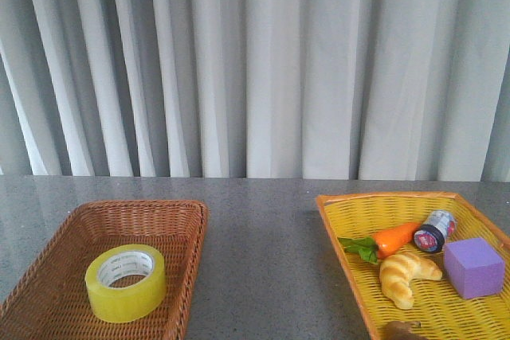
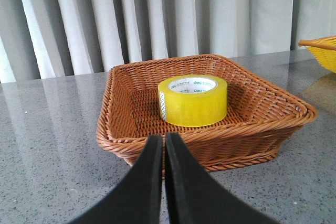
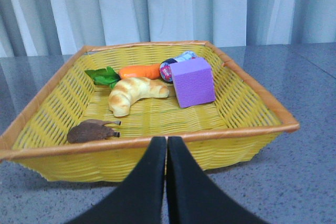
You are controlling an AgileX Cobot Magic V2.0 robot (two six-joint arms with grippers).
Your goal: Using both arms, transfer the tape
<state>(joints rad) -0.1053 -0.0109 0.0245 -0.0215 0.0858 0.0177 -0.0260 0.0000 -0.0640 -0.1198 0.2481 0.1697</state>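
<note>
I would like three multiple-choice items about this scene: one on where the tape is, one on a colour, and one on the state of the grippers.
1. Where is the tape?
A. in the brown basket
B. in the yellow basket
C. on the bare table

2. What colour is the cube?
A. green
B. purple
C. red

3. How are the left gripper and right gripper?
A. both open
B. one holds the tape
C. both shut, empty

Answers: 1 A, the roll lies flat on the brown wicker. 2 B, the block beside the croissant is purple. 3 C, each wrist view shows fingers pressed together with nothing between.
</note>
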